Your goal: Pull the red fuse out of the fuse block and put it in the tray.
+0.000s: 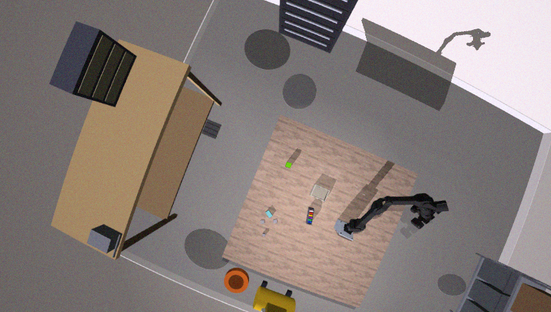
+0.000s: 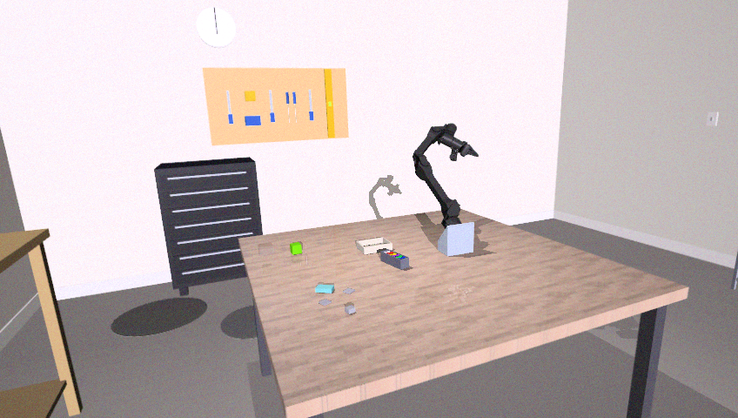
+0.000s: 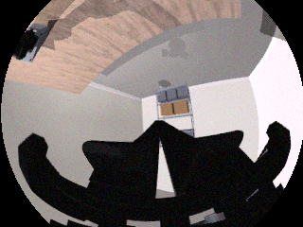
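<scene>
While closed: one claw [image 2: 470,151].

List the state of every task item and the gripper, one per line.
Gripper: shut, holding nothing, raised high and pointing away from the table.
Red fuse: seated in the fuse block among the other fuses.
Fuse block: lying flat on the table, beside the tray.
Tray: upright, nothing in it.
Green cube: resting on the table, apart from the rest.
</scene>
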Action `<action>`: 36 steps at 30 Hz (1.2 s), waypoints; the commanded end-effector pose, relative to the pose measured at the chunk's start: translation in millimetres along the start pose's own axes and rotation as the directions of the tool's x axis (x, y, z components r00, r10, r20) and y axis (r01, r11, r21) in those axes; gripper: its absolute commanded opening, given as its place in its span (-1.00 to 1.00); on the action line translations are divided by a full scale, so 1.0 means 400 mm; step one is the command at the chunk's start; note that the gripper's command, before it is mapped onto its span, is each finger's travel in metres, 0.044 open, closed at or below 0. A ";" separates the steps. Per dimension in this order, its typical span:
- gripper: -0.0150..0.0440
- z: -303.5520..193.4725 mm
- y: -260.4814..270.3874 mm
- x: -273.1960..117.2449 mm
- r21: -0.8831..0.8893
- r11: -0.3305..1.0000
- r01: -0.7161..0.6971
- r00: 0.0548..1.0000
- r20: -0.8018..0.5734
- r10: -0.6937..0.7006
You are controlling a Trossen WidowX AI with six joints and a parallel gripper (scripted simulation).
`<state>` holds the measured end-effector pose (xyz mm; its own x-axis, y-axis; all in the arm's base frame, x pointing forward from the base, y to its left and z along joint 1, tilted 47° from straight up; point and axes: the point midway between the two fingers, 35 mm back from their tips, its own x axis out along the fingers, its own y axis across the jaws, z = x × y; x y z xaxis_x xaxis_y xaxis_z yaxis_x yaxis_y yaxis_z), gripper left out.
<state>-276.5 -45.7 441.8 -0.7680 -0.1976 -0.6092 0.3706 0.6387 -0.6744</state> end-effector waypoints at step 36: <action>-0.26 0.934 -0.139 -0.219 -0.001 0.976 0.219 0.630 0.764 -0.141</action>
<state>-70.9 -331.3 385.6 -0.2093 -0.7699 -0.6029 0.1946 0.5715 -0.7972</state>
